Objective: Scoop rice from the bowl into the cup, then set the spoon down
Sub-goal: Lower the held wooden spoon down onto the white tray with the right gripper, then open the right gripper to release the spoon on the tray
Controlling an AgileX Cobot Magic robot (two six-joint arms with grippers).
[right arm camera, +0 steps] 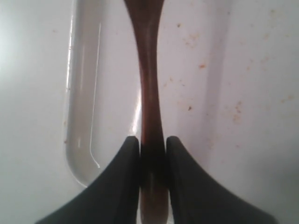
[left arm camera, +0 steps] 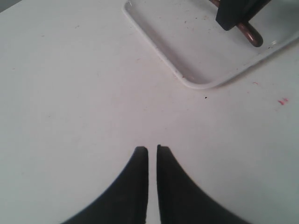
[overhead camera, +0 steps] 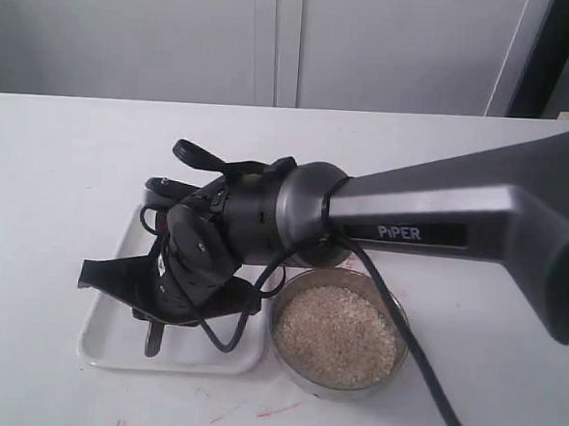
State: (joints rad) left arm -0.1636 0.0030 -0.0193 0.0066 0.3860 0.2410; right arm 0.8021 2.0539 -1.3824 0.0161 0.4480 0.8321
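A white worktop (overhead camera: 65,161) fills most of the exterior view, matte and evenly lit, with only soft shadows. Faint red marks (overhead camera: 277,409) dot its near part. Behind it stands a pale wall (overhead camera: 131,30) of flat panels parted by vertical seams (overhead camera: 277,39). A dark slanting strip (overhead camera: 555,56) crosses the upper right corner.

Exterior: up high, angled down across the surface (overhead camera: 56,160) toward the back wall (overhead camera: 372,45). Left wrist: low, looking past its hand (left arm camera: 152,150) at the tray (left arm camera: 187,70) corner. Right wrist: super close, straight down the spoon (right arm camera: 148,84). Shared by all 3: tray.
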